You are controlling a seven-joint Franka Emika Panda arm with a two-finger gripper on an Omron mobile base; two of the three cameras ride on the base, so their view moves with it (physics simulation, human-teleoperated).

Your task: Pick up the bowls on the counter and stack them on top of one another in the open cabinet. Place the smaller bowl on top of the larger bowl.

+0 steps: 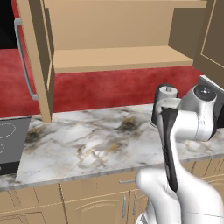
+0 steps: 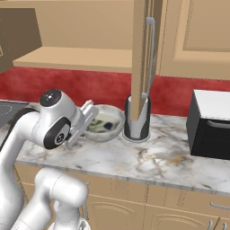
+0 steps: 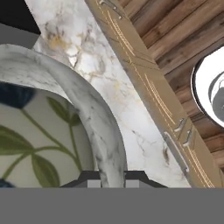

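One larger bowl is held tilted above the counter, beside one black-and-silver cylinder. The hand is pinching this bowl's thick marbled rim, its two fingers nearly closed.

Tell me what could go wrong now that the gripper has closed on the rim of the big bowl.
The gripper pinches only the thick rim of the marbled bowl, so the bowl may tilt or slip when carried. The black-and-silver canister stands close beside it, and the open cabinet door hangs right above; a swing toward the shelf could clip either. The shelf sits well above the counter, a long carry on an edge grip.
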